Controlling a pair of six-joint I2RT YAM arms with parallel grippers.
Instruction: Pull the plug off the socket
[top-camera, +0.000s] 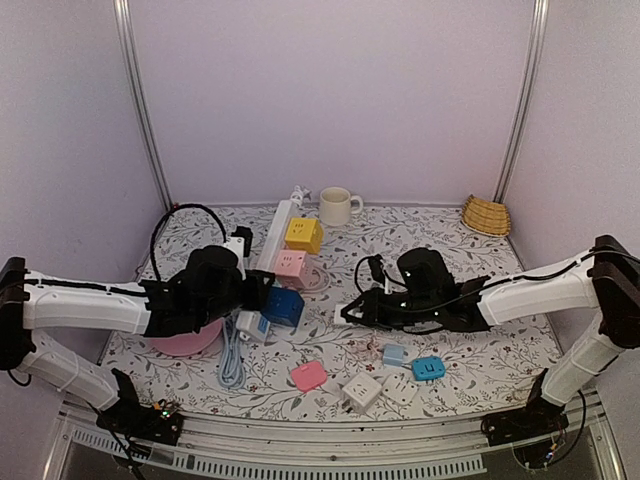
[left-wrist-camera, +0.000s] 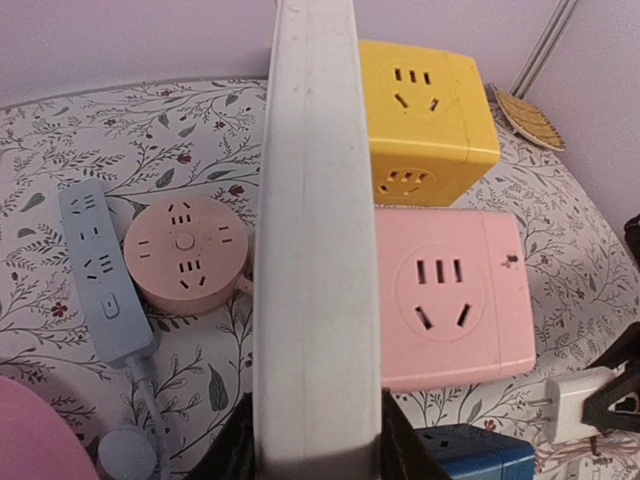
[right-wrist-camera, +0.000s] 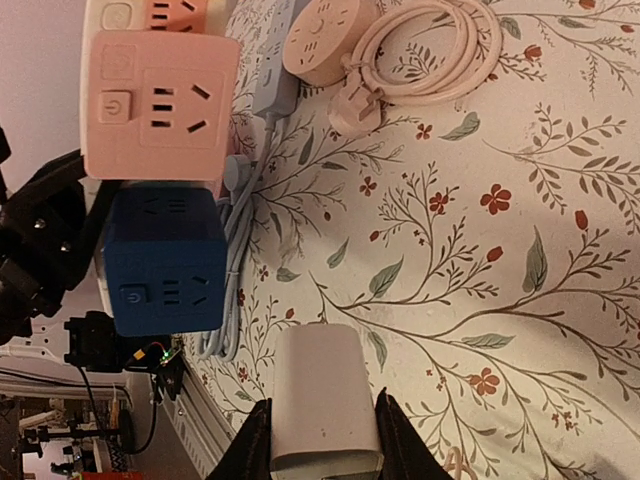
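Observation:
The socket is a long white power strip (top-camera: 272, 240) held up off the table, its far end toward the back. It fills the middle of the left wrist view (left-wrist-camera: 315, 250). My left gripper (top-camera: 254, 303) (left-wrist-camera: 318, 445) is shut on its near end. The plug is a small white block (right-wrist-camera: 322, 400) with my right gripper (right-wrist-camera: 322, 440) (top-camera: 350, 312) shut on it. From the left wrist the plug (left-wrist-camera: 578, 402) shows its bare prongs pointing left, clear of the strip, with a blue cube between them.
Yellow (top-camera: 303, 234), pink (top-camera: 291, 267) and blue (top-camera: 283, 306) cube sockets sit beside the strip. A light blue strip (left-wrist-camera: 100, 270) and a round pink socket (left-wrist-camera: 185, 255) lie to its left. A mug (top-camera: 337, 206) and basket (top-camera: 486, 215) stand at the back. Small adapters (top-camera: 361, 391) lie near the front.

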